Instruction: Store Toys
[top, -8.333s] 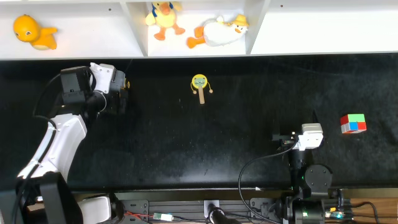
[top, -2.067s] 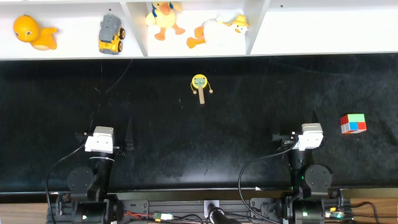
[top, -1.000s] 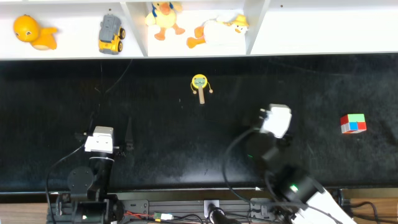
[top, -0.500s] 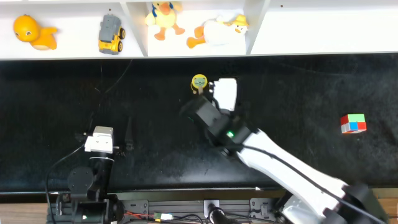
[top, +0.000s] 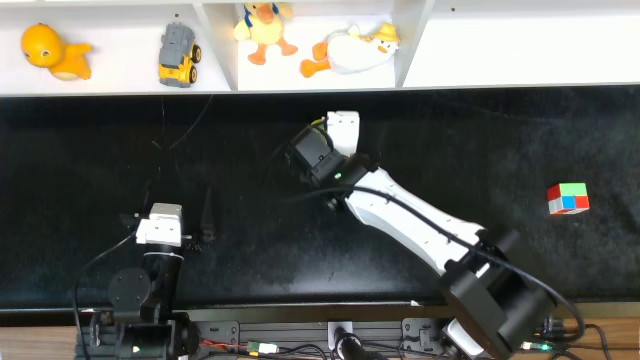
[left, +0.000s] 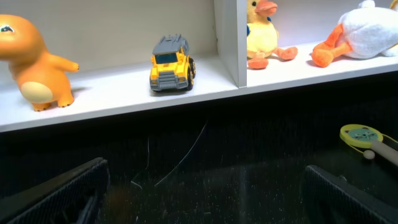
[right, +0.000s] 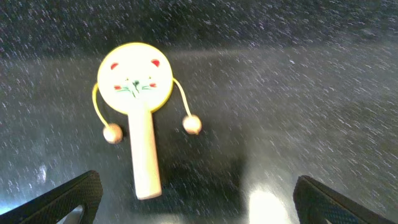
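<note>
A yellow rattle drum (right: 140, 118) with a cat face, a wooden handle and two beads lies flat on the black table. My right gripper (right: 199, 208) hangs above it, open, with the handle's end between the fingers' line and nothing held. In the top view the right gripper (top: 312, 155) is at the table's middle, near the shelf. The left gripper (top: 160, 225) hangs still above the table at the left, open and empty (left: 205, 208). A yellow and grey truck (top: 177, 55) stands in the shelf's left compartment beside an orange figure (top: 55, 50).
The white shelf (top: 220, 50) runs along the table's far edge. Its middle compartment holds a yellow duck plush (top: 263, 30) and a white goose plush (top: 355, 50). A coloured cube (top: 568, 198) sits on the table at the far right.
The right arm swung from its rest spot at the right across to the middle, over the rattle drum. Earlier the left arm left the truck on the shelf and drew back to rest.
</note>
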